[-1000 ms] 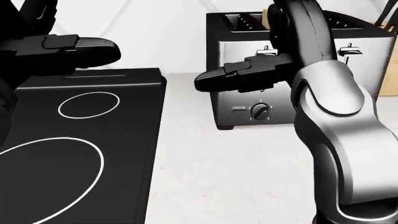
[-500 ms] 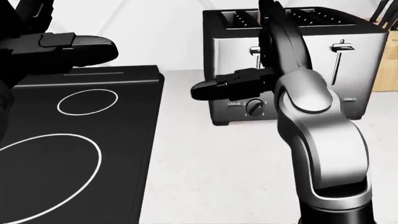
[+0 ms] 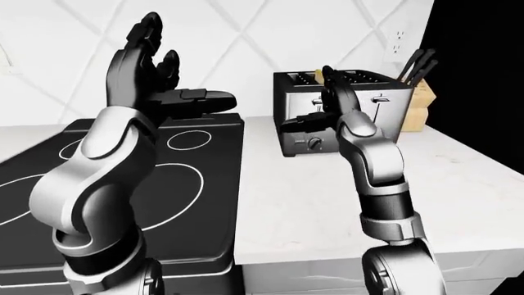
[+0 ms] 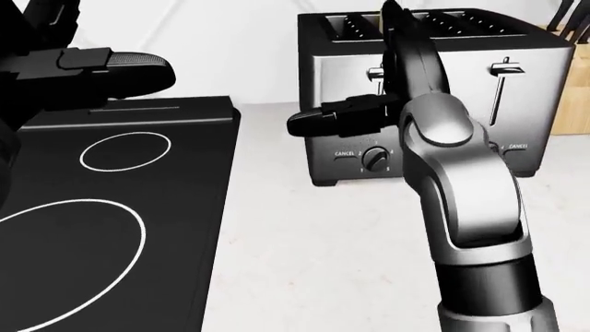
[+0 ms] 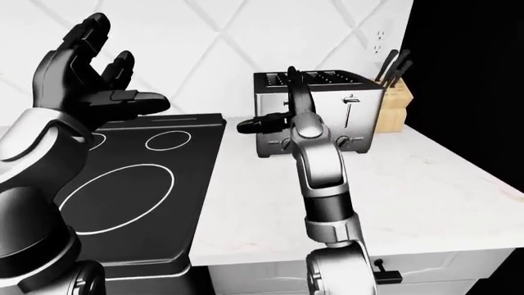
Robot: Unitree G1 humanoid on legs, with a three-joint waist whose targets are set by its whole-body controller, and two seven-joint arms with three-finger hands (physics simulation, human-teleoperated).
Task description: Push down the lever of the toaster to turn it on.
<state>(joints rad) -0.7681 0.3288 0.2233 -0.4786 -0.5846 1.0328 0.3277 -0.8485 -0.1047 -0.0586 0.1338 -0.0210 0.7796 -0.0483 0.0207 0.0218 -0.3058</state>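
A silver four-slot toaster (image 4: 475,114) stands on the white counter at the top right of the head view. Its left lever (image 4: 376,73) and right lever (image 4: 503,68) both sit high in their slots. My right hand (image 4: 373,97) is open and upright just before the toaster's face. Its fingers (image 4: 406,41) point up beside the left lever and partly hide it, and its thumb (image 4: 323,122) points left. I cannot tell if it touches the lever. My left hand (image 3: 184,67) is open and raised over the cooktop, far from the toaster.
A black cooktop (image 4: 111,207) with white rings fills the left of the head view. A knife block (image 3: 415,106) stands right of the toaster by the wall. The white counter (image 4: 313,263) runs toward me, and its edge shows in the right-eye view (image 5: 393,243).
My right forearm has swung left and more upright, bringing the hand closer to the toaster's left lever. The picture has shifted slightly. My left hand has not moved.
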